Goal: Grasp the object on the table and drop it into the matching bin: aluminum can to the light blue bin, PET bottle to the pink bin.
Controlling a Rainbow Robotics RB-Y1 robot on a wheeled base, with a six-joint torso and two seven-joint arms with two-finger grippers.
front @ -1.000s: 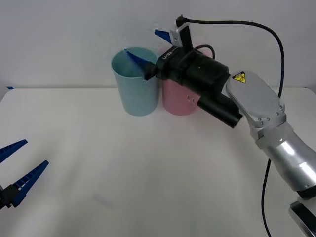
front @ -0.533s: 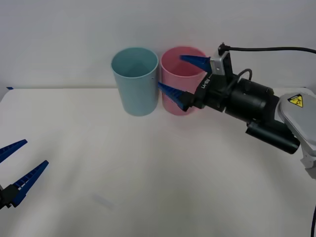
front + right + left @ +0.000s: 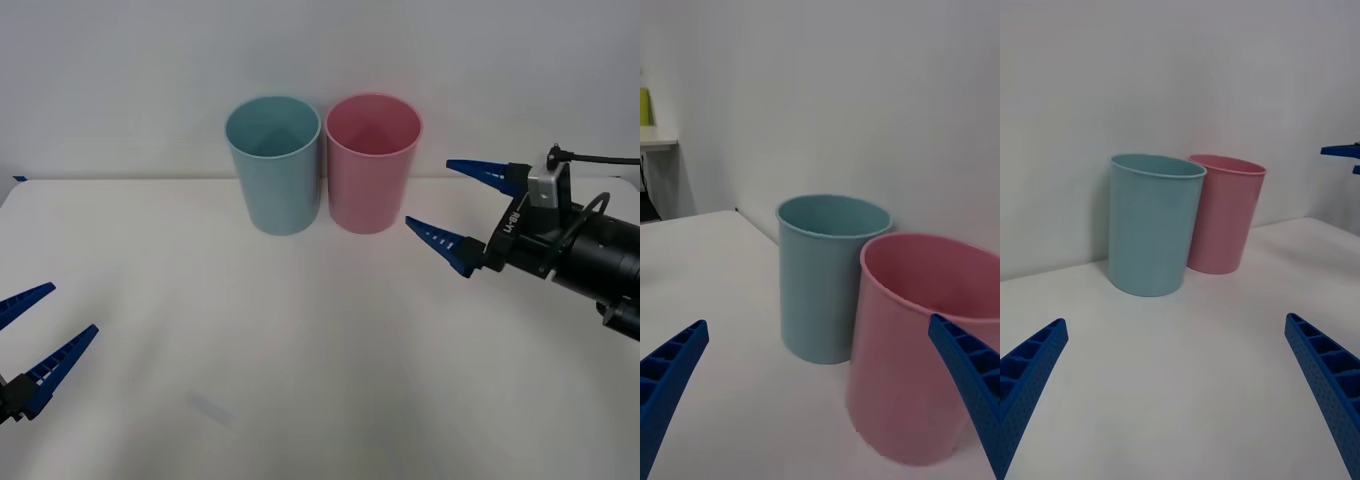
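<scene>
The light blue bin (image 3: 275,180) and the pink bin (image 3: 370,180) stand side by side at the back of the white table (image 3: 300,340), the pink one on the right. My right gripper (image 3: 428,192) hovers open just right of the pink bin, fingers empty and pointing toward the bins. Its wrist view has the light blue bin (image 3: 824,292) and pink bin (image 3: 925,360) close ahead. Low at the table's left edge, my left gripper (image 3: 73,308) is open and empty. The aluminum can and the PET bottle are out of view.
A pale wall rises right behind the bins. In the left wrist view the light blue bin (image 3: 1150,232) and pink bin (image 3: 1221,217) stand far off, with the right gripper's fingertips (image 3: 1341,154) at the edge. Bare tabletop lies between the two grippers.
My right gripper has pulled back from above the light blue bin, rightward and down past the pink bin, staying open. The left arm has not moved.
</scene>
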